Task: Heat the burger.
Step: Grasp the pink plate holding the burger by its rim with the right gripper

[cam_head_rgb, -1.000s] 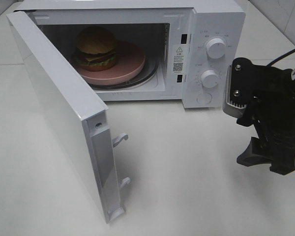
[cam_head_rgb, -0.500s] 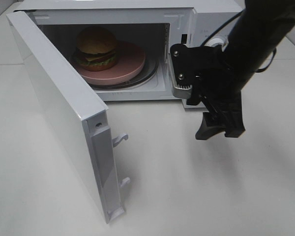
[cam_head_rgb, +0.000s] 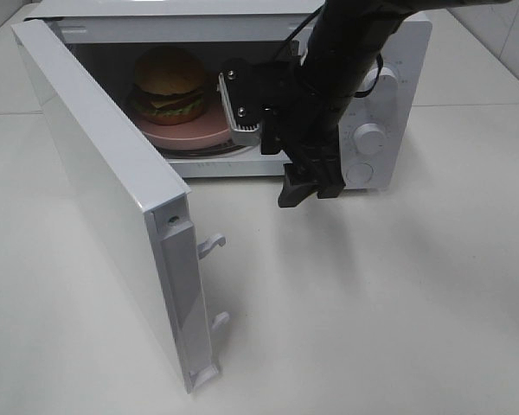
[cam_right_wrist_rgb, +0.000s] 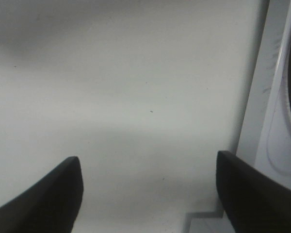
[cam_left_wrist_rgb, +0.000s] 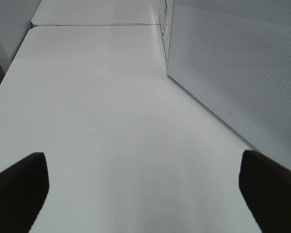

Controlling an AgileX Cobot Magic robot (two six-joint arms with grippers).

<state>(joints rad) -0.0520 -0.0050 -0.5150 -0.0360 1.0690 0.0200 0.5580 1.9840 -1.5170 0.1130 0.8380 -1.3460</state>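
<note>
The burger [cam_head_rgb: 167, 82] stands inside the open microwave [cam_head_rgb: 389, 52] on a pink plate [cam_head_rgb: 199, 130], toward the cavity's left. My right gripper [cam_head_rgb: 311, 190] hangs fingers-down just in front of the cavity's right part, above the table, apart from the burger. Its black fingers [cam_right_wrist_rgb: 43, 194] stand apart in the right wrist view with only bare table between them, so the right gripper [cam_right_wrist_rgb: 148, 194] is open and empty. The left gripper [cam_left_wrist_rgb: 145, 194] is open too, with nothing in it, high over the table beside the door's outer face [cam_left_wrist_rgb: 242, 73]. It is out of sight in the high view.
The microwave door [cam_head_rgb: 112, 190] swings wide open toward the front left, its latch hooks [cam_head_rgb: 212, 246] sticking out. Two white knobs [cam_head_rgb: 369, 138] sit on the control panel, partly behind my right arm. The cavity's lower front edge [cam_right_wrist_rgb: 276, 121] shows beside the right gripper.
My right arm has swept left from the table's right side to the front of the microwave opening, now covering part of the control panel. The burger, plate and door have not moved.
</note>
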